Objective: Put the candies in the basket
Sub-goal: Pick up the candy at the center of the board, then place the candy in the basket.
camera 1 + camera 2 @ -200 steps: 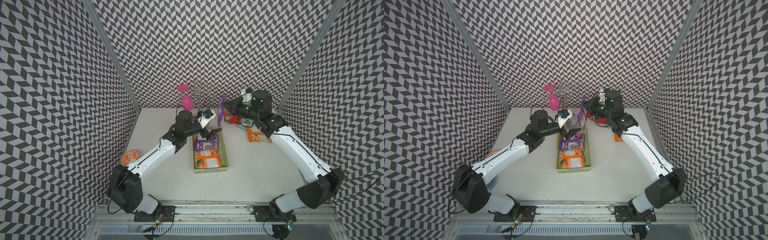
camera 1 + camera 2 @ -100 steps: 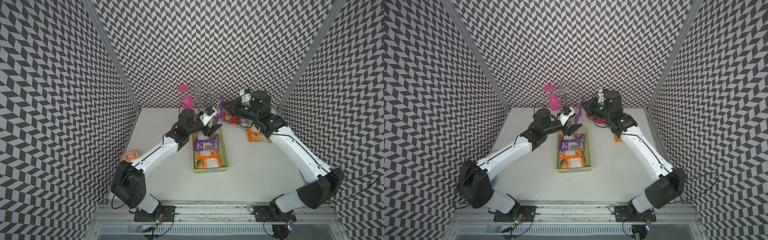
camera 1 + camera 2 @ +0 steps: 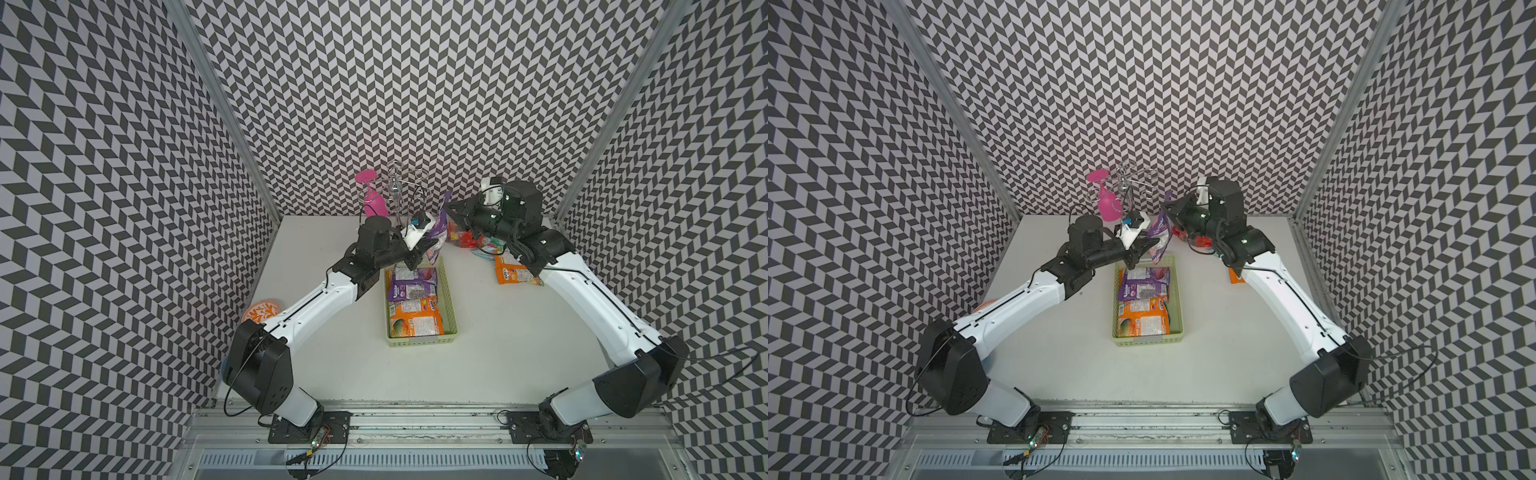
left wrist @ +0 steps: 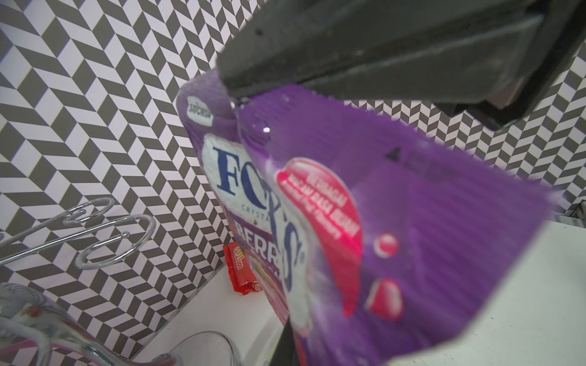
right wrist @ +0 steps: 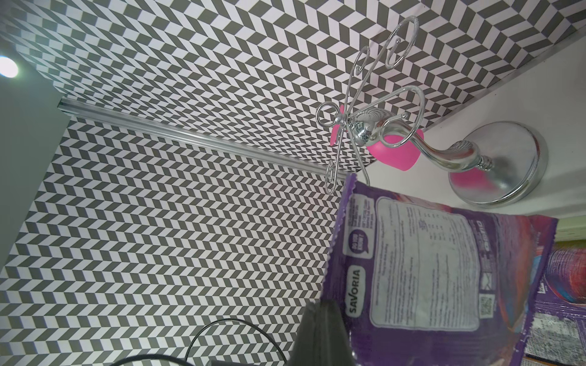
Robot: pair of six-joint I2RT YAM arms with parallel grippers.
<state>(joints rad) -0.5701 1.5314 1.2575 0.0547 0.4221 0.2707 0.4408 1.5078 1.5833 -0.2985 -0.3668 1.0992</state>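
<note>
Chevron-patterned black-and-white walls enclose a white desk [image 3: 498, 353]. We note the right arm's jaws pinched shut on the top corner of a glossy purple "FOX'S" candy bag [image 3: 437, 237] [image 3: 1158, 237] [image 4: 412, 221] [image 5: 428, 269]. It hangs upright, clear of the desk, at the far end of the shallow pale-green perforated plastic basket [image 3: 451, 305] [image 3: 1177, 307]. The left arm's jaws sit at the bag's lower half; we cannot tell whether they grip it or only flank it. In both top views the basket holds more purple and orange bags [image 3: 415, 322], lying flat, end to end. Beside the right arm lie another orange bag [image 3: 513, 272] and a heap of red and teal bags [image 3: 461, 237]. An orange-and-white round plate [image 3: 262, 312] sits at the desk's left edge.
</note>
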